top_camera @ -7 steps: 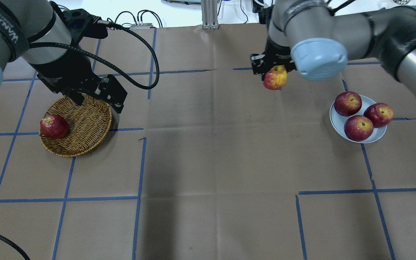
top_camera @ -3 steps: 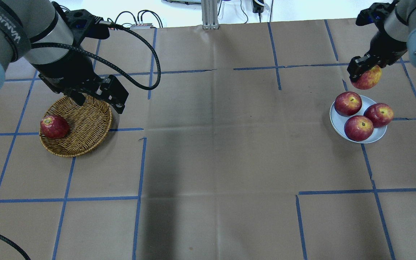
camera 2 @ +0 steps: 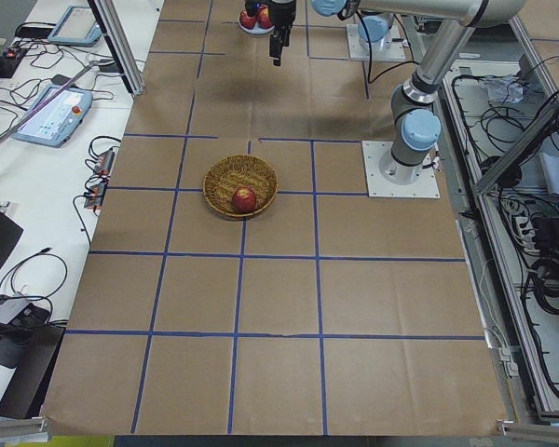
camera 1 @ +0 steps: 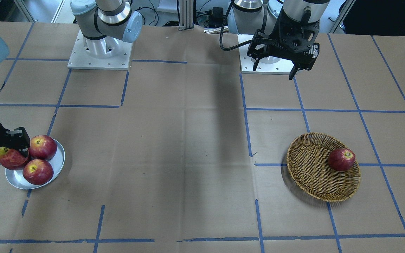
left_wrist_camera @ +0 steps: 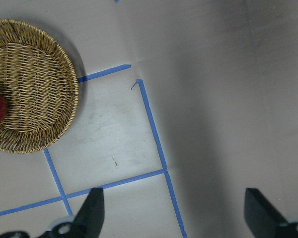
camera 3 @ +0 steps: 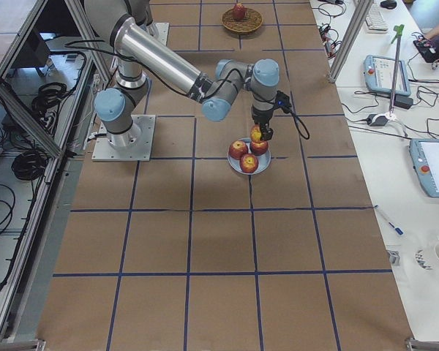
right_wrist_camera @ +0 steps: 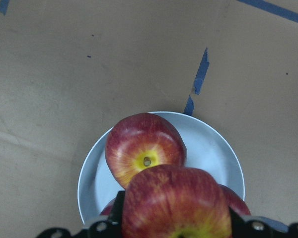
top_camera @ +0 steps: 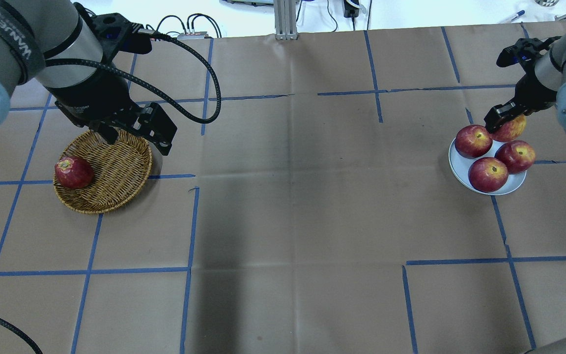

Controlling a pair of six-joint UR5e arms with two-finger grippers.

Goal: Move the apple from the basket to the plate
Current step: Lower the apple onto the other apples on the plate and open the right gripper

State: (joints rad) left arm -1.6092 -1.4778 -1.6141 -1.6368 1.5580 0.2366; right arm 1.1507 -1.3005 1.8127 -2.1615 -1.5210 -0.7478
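My right gripper (top_camera: 505, 119) is shut on the pinkish-red apple (top_camera: 513, 129) with yellow streaks. It holds the apple just over the far edge of the silver-grey plate (top_camera: 455, 164), close above the apples there. In the right wrist view this apple (right_wrist_camera: 174, 203) fills the bottom, above the plate (right_wrist_camera: 213, 144). In the front view the gripper (camera 1: 12, 143) and apple (camera 1: 10, 158) are at the left. My left gripper (top_camera: 133, 133) is open and empty, above the table to the right of the wicker basket (top_camera: 116, 169). Its fingers (left_wrist_camera: 92, 213) show spread wide.
Three darker red apples (top_camera: 488, 173) lie on the plate. One dark red apple (top_camera: 73, 172) lies at the basket's left side and shows in the front view (camera 1: 341, 159). Blue tape lines cross the brown paper table.
My right arm has carried the streaked apple from the far middle of the table to the right and lowered it to the plate's far edge. The left arm has not moved.
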